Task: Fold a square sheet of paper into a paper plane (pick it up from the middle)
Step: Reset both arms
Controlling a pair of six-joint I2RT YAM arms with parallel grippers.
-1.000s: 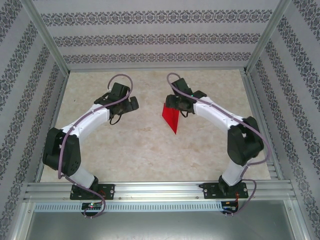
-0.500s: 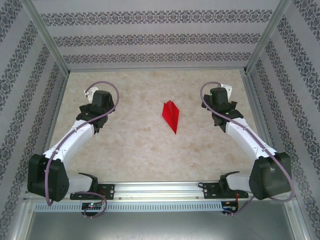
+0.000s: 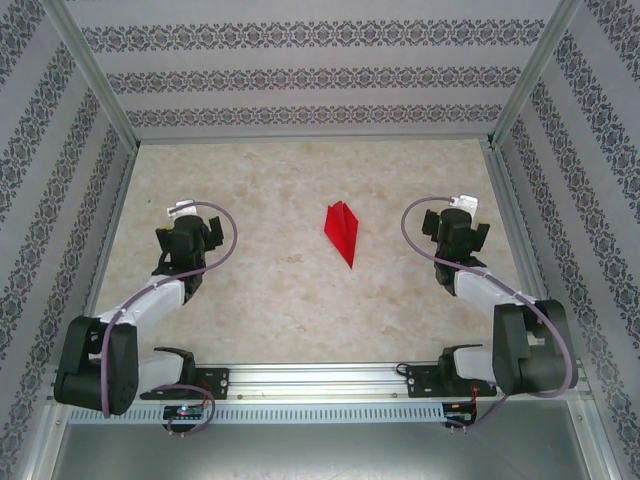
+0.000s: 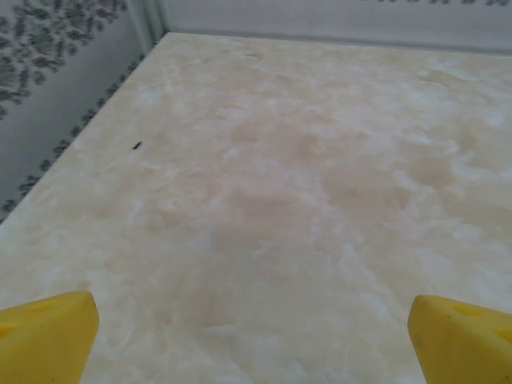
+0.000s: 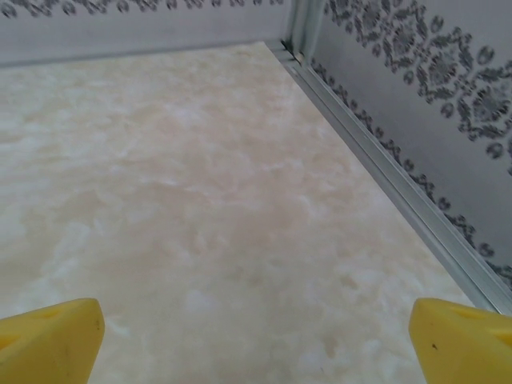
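While left claw (image 4: pixel 254 340) and right claw (image 5: pixel 254 342) gape empty | paper plane (image 3: pixel 342 232) lies between, well apart.

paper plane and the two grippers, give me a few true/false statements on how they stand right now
1. The paper plane lies on the table, apart from the left gripper and the right gripper. True.
2. The left gripper is shut on the paper plane. False: its jaws stand open over bare table, and the plane lies off toward the middle.
3. The right gripper is open and holds nothing. True.
4. The plane's sharp tip points toward the back wall. False: in the top view the tip points toward the near edge, where the arm bases are.
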